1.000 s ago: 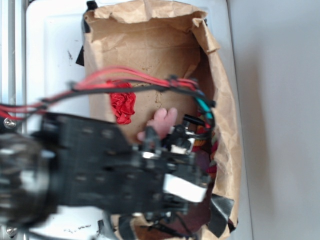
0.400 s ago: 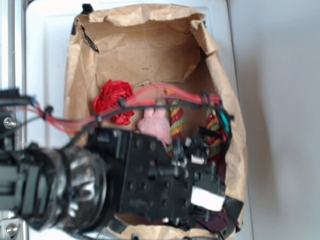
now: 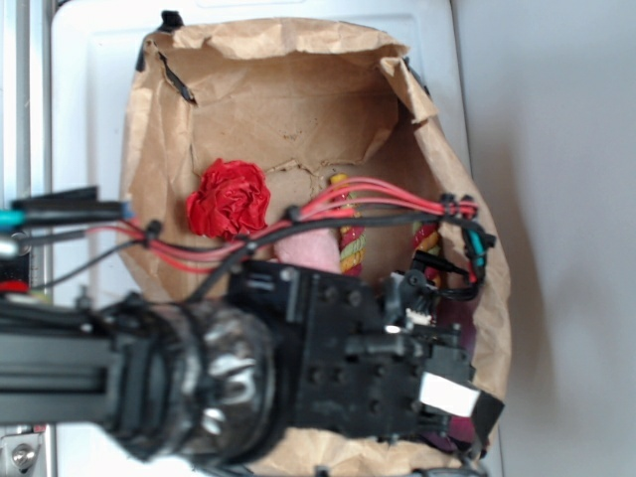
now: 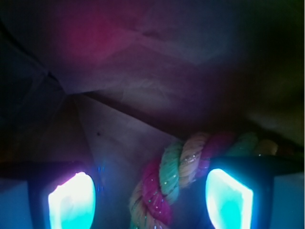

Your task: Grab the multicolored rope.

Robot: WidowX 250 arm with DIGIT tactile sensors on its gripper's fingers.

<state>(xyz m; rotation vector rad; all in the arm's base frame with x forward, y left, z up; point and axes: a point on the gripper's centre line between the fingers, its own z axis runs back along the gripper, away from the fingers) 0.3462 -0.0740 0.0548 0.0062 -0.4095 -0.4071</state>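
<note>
The multicolored rope [image 3: 350,238] lies inside the brown paper bag [image 3: 268,99]; two twisted red, yellow and green stretches show above my arm, the second rope stretch [image 3: 425,238] further right. In the wrist view the rope [image 4: 176,181] runs up between my two glowing pads, closer to the right pad [image 4: 228,198], with a gap to the left pad [image 4: 71,200]. My gripper [image 4: 150,202] is open around it, low in the bag's near right part. The arm [image 3: 298,368] hides the fingers in the exterior view.
A crumpled red paper ball [image 3: 231,199] lies at the bag's left. A pink plush [image 3: 306,246] peeks out beside the rope, mostly under my arm. Red and black cables [image 3: 298,221] arch over the bag. The bag walls stand close on the right [image 3: 487,288].
My arm has shifted right and toward the near edge, uncovering the red ball and rope. The bag's outline has shifted.
</note>
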